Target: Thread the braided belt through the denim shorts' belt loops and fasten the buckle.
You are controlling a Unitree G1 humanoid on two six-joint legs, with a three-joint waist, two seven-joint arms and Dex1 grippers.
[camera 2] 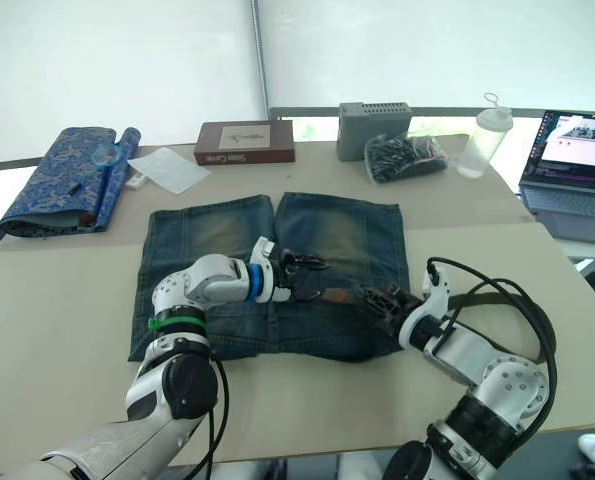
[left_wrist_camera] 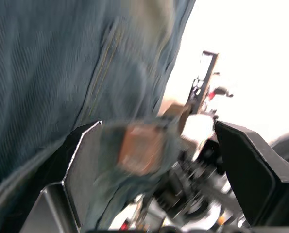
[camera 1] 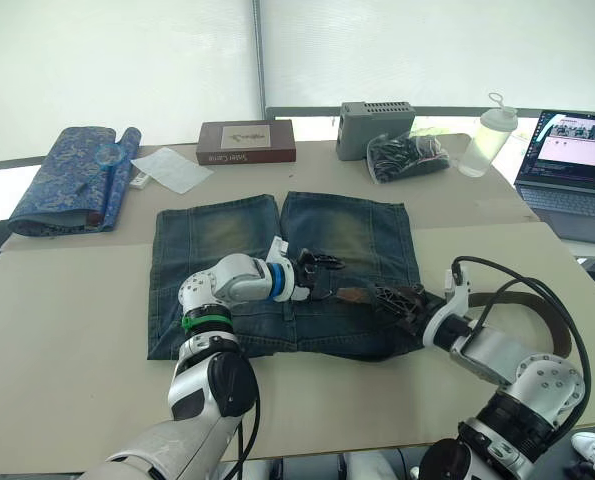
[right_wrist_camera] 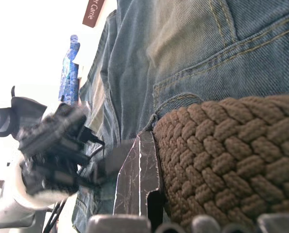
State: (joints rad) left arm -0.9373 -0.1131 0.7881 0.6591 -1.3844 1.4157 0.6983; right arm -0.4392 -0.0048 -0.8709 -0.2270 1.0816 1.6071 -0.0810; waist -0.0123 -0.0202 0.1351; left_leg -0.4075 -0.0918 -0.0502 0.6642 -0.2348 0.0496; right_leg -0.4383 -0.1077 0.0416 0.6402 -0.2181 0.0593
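we list: shorts (camera 1: 227, 250), blue denim with faded yellowish patches on both legs; belt (right_wrist_camera: 231, 160), brown, braided weave; rolled cloth (camera 1: 67, 180), blue, patterned; box (camera 1: 245, 141), dark brown with pale label; case (camera 1: 375, 128), grey; bottle (camera 1: 487, 135), clear with white cap.

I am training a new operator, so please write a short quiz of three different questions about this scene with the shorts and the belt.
1. True or false: the shorts lie flat on the table.
2. Which gripper holds the belt? A) left gripper B) right gripper C) neither
3. Fill in: behind the shorts, beside the grey box, stands a clear ______.

Key:
1. True.
2. B. The right wrist view shows the braided strap against its finger; the left gripper is at the waistband, fingers apart.
3. Bottle.
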